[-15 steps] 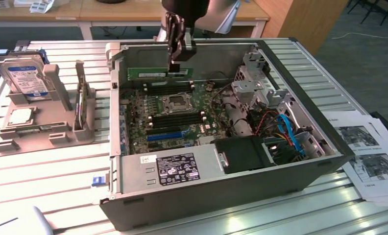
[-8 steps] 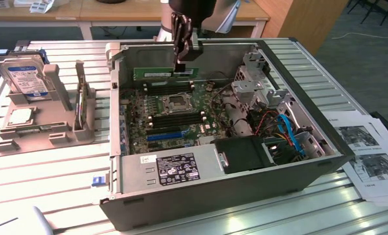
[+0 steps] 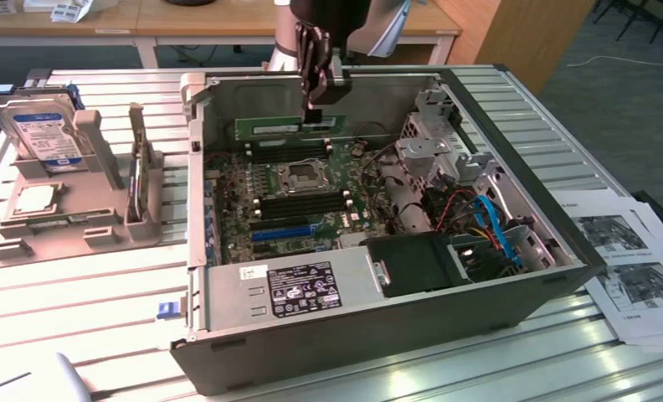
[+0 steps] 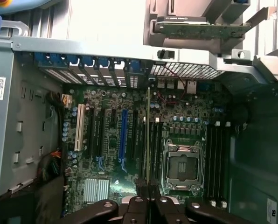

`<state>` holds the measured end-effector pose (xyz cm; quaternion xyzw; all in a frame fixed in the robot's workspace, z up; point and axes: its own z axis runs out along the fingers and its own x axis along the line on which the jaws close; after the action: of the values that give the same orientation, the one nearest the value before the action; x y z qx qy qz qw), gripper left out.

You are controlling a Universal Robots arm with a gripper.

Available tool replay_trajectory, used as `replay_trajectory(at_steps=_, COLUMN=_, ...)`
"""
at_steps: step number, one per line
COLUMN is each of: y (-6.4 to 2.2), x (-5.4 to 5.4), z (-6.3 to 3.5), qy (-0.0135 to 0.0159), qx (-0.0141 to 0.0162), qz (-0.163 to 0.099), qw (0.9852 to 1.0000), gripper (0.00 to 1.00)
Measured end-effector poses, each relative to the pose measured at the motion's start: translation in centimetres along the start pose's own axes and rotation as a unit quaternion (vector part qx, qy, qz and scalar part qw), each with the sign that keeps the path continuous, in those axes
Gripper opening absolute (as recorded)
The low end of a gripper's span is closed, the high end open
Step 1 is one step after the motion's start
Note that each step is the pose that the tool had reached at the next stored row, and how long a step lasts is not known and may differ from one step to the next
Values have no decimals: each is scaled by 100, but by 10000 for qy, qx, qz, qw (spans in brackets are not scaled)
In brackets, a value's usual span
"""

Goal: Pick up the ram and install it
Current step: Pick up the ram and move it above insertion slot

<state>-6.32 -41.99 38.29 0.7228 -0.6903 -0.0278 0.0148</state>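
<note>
The robot arm's black gripper (image 3: 318, 107), closed narrowly on the top edge of the long, thin green circuit-board ram (image 3: 275, 126), holds it above the motherboard inside the open grey computer case (image 3: 343, 318). The ram's long axis runs parallel to the long black memory slots (image 3: 304, 201), contact edge down. A clean seating likely needs it kept level and square over one slot.

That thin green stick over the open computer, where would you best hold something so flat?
Probably take the ram by its upper long edge, from above, with the jaws pinching its two flat faces. It hangs on edge, so that leaves the lower edge free. The gripper holds it this way, toward the exterior view's right end.
</note>
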Motion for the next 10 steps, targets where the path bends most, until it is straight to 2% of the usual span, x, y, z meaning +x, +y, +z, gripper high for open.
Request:
replay_trajectory(at_steps=2, y=0, x=0, z=0, qy=4, qx=52, qz=-19, qw=10000, gripper=12)
replay_trajectory(at_steps=4, y=-1, x=0, z=1, qy=5, qx=82, qz=-33, qw=10000, gripper=12)
replay_trajectory(at_steps=10, y=0, x=0, z=0, qy=7, qx=83, qz=-34, qw=10000, gripper=12)
